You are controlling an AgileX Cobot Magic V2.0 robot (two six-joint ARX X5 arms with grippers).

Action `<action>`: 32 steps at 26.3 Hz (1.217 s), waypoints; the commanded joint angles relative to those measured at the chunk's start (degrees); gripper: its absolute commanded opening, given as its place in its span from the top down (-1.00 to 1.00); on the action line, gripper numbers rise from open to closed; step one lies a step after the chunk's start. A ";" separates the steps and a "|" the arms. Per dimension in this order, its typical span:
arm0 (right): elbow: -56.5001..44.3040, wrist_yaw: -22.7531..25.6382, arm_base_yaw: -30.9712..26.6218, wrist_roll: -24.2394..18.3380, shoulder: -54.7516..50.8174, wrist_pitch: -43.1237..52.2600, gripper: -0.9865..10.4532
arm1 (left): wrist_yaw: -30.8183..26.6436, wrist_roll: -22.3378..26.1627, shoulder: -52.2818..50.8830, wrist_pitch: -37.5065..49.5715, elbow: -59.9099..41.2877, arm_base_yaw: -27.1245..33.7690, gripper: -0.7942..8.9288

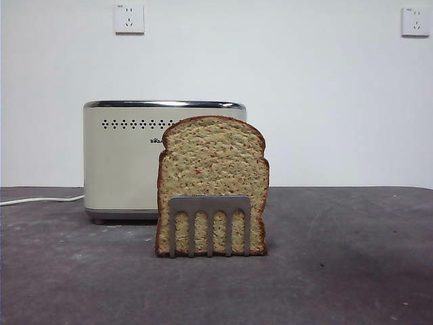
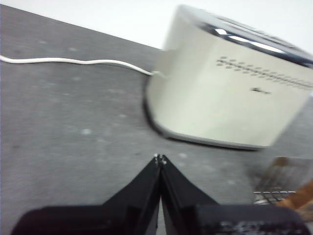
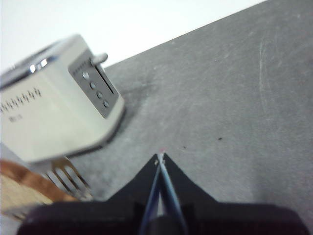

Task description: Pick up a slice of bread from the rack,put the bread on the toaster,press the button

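The slice of bread (image 1: 212,169) stands upright in the steel rack (image 1: 210,206) at the table's middle, in front of the cream toaster (image 1: 125,159). Neither arm shows in the front view. My left gripper (image 2: 160,159) is shut and empty above the table, with the toaster (image 2: 220,93) beyond it and the rack (image 2: 279,183) at the picture's edge. My right gripper (image 3: 160,157) is shut and empty, off the toaster's narrow end (image 3: 93,88), where the lever button (image 3: 101,57) sticks out. The bread (image 3: 19,188) and rack prongs (image 3: 66,178) show in that view's corner.
A white power cord (image 1: 37,200) runs from the toaster to the left across the dark grey table (image 1: 338,271). Two wall sockets (image 1: 128,18) sit high on the white wall behind.
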 commanded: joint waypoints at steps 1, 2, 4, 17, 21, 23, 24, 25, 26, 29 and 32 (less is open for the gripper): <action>3.32 -0.24 0.09 3.26 1.33 0.83 0.85 | 1.42 -1.38 -0.07 0.22 3.26 0.13 0.85; 4.72 -0.31 0.09 3.17 2.25 0.81 0.85 | 1.88 -1.51 0.13 0.09 4.46 0.13 0.85; 7.58 -1.29 0.09 2.51 4.48 0.72 0.85 | 2.14 -1.51 0.96 -0.74 7.13 0.13 0.85; 36.63 -13.68 0.15 -14.93 27.54 -20.74 0.85 | 18.82 7.82 16.59 -12.79 30.88 0.13 0.85; 46.29 -16.13 0.44 -21.81 33.64 -31.26 0.85 | 25.00 14.60 21.16 -19.82 37.86 0.13 0.85; 50.86 -16.68 0.81 -24.30 36.44 -36.59 0.85 | 27.23 18.36 23.32 -24.33 41.16 0.09 0.85; 52.65 -16.57 0.98 -25.49 37.51 -38.86 0.85 | 27.78 19.87 24.17 -26.43 42.56 0.04 0.85; 54.60 -16.61 1.25 -26.95 38.64 -41.44 0.85 | 28.59 21.31 25.07 -28.79 43.93 -0.02 0.85; 56.35 -16.63 1.46 -28.28 39.56 -43.89 0.85 | 29.38 22.97 25.88 -31.26 45.24 -0.02 0.85; 60.19 -16.61 2.16 -30.93 41.44 -50.12 0.85 | 30.42 26.40 27.21 -37.03 47.80 -0.33 0.85; 62.01 -16.52 2.47 -32.59 42.21 -53.64 0.85 | 30.32 28.92 27.39 -41.03 49.05 -1.09 0.85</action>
